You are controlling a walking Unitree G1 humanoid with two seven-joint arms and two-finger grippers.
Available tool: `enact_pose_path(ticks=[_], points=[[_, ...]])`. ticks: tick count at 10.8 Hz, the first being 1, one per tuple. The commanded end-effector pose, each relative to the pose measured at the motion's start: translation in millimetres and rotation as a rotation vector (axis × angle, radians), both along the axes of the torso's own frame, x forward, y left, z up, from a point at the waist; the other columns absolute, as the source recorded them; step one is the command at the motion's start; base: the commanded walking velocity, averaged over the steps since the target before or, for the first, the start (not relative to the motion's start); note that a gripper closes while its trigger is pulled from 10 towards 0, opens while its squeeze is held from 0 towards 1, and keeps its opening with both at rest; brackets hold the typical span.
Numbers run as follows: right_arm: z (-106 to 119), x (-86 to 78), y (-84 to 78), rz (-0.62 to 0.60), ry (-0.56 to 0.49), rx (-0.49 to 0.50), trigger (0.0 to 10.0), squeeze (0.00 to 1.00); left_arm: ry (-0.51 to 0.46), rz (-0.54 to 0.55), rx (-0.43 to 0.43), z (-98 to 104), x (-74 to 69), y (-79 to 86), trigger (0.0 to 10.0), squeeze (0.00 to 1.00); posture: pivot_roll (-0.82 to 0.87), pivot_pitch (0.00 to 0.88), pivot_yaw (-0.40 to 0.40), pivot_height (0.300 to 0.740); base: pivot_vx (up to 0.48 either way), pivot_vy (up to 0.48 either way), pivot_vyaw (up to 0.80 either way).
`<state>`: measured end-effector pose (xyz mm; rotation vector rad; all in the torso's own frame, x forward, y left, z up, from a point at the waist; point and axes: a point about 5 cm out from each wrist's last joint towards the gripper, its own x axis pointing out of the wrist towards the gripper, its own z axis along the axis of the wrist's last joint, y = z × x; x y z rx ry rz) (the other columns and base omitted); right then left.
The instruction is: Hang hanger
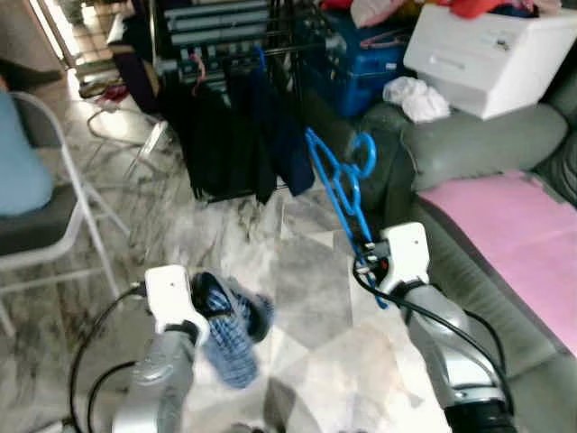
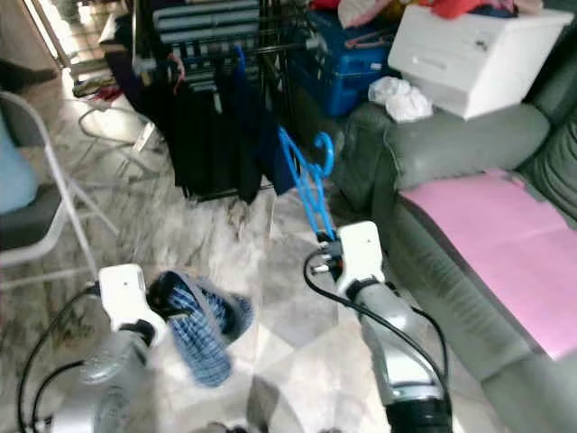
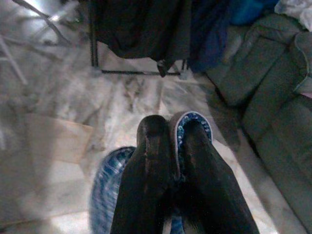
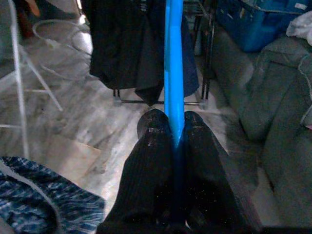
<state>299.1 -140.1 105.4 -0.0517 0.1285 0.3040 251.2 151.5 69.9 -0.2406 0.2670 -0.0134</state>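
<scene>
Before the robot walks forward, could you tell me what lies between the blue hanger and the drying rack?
In the left eye view, bare marble floor separates the blue hanger, held in the right gripper, from the drying rack.

No readable text, labels, brands or numbers appear on any surface in these views of a cluttered living room.
</scene>
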Motion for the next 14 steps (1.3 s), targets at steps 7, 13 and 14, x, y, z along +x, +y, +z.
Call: enact_pose_path(ticks=[7,13,14], points=[[2.7,13.6,11.8,0.094,0.004,-0.037,10.0,0.0,-0.081,0.061,0.002,11.4,14.5,6.6,10.0,0.0,-0.03,0.0,-0.027,0.74,-0.178,0.0,0.0],[-6.6,14.0,10.6,0.12,0.024,-0.071,10.0,0.0,-0.204,-0.215,0.307,32.2,38.8,18.1,10.0,0.0,-0.02,0.0,0.021,0.74,0.0,0.0,0.0],[-7.4,13.0,0.7,0.119,0.037,-0.103,10.0,0.0,-0.282,-0.33,0.471,56.1,66.1,19.8,10.0,0.0,-0.04,0.0,0.04,0.74,0.0,0.0,0.0]])
